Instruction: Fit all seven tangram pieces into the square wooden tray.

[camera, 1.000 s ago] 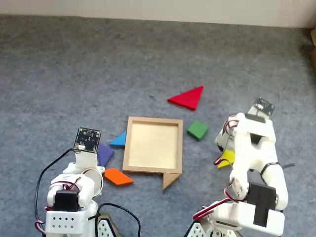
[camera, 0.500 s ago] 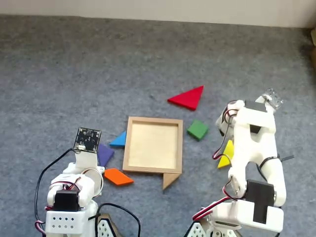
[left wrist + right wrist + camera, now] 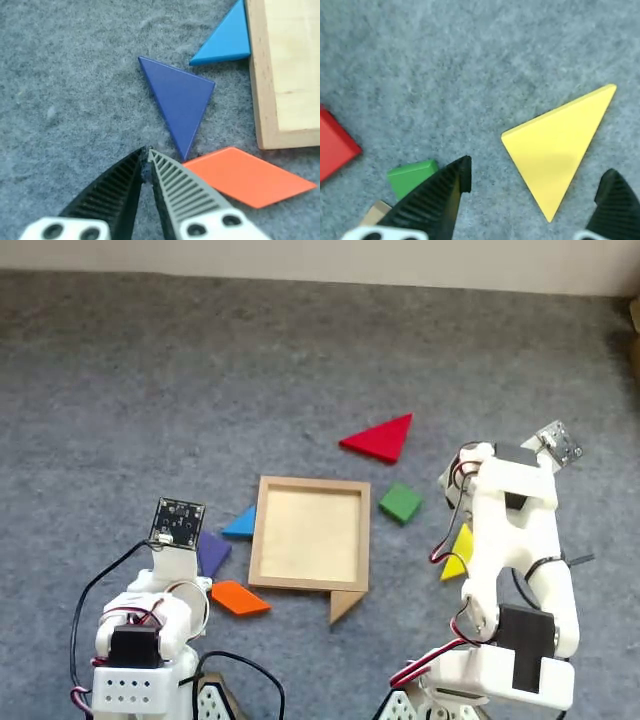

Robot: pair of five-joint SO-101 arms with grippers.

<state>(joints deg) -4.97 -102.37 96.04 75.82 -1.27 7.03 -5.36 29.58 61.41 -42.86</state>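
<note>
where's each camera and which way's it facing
High view: fixed overhead, looking down at the wooden tray; left arm, right arm show.
Left wrist view: on left arm, facing purple triangle; shut left gripper shows.
Right wrist view: on right arm, facing yellow triangle; open right gripper shows.
High and left wrist views share the tray.
</note>
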